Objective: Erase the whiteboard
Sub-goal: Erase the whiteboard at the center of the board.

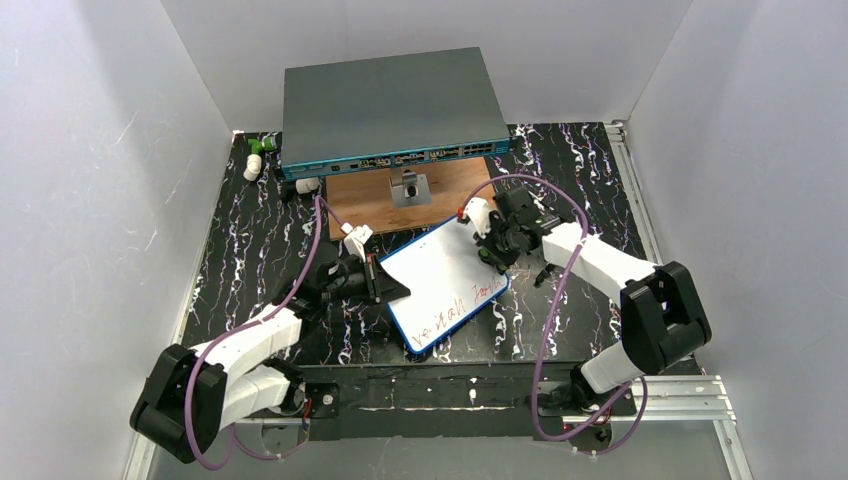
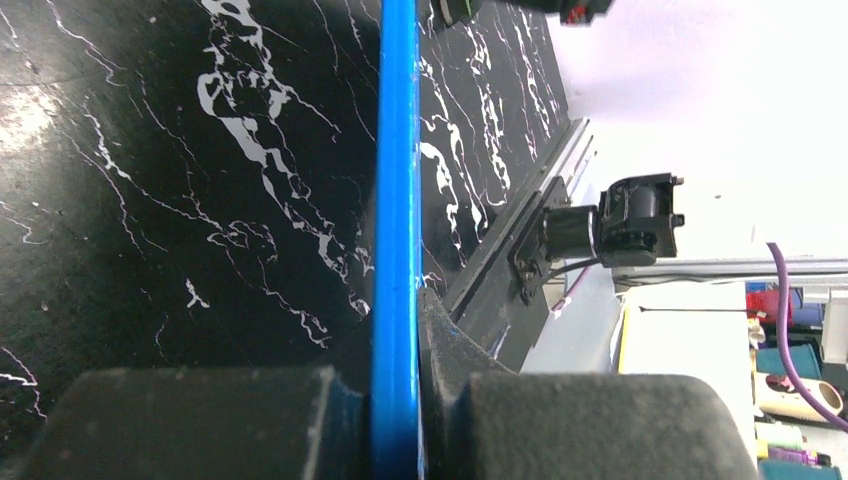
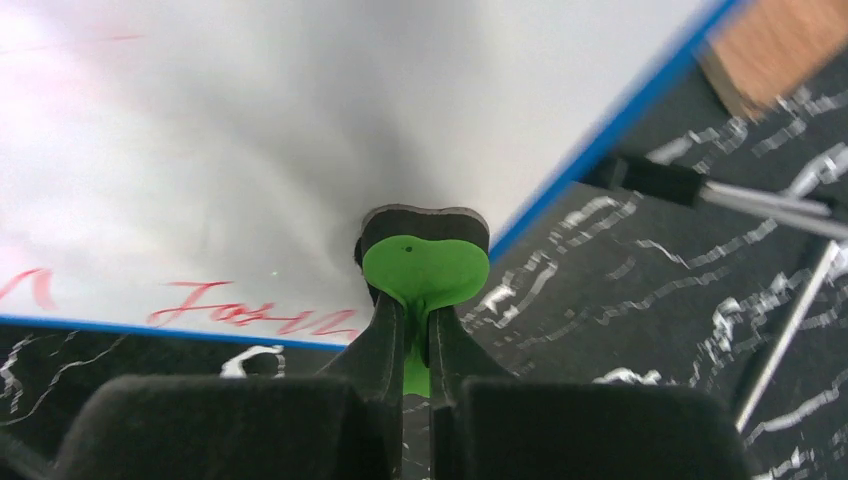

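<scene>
The whiteboard (image 1: 445, 285) lies tilted across the middle of the black marbled table, blue-framed, with red handwriting (image 1: 455, 312) along its near edge. My left gripper (image 1: 385, 283) is shut on the board's left edge. In the left wrist view the blue frame (image 2: 397, 200) runs edge-on between the pads of that gripper (image 2: 400, 330). My right gripper (image 1: 492, 250) is at the board's near right corner, shut on a green eraser (image 3: 425, 265) whose dark felt face presses on the white surface (image 3: 250, 150). Red writing (image 3: 250, 315) shows left of the right gripper (image 3: 418, 320).
A grey-teal network switch (image 1: 390, 110) stands at the back, with a brown wooden board (image 1: 372, 205) in front of it carrying a small metal part (image 1: 410, 188). Small white and green pieces (image 1: 258, 152) lie at the back left. A thin black-tipped metal rod (image 3: 700, 190) lies right of the whiteboard.
</scene>
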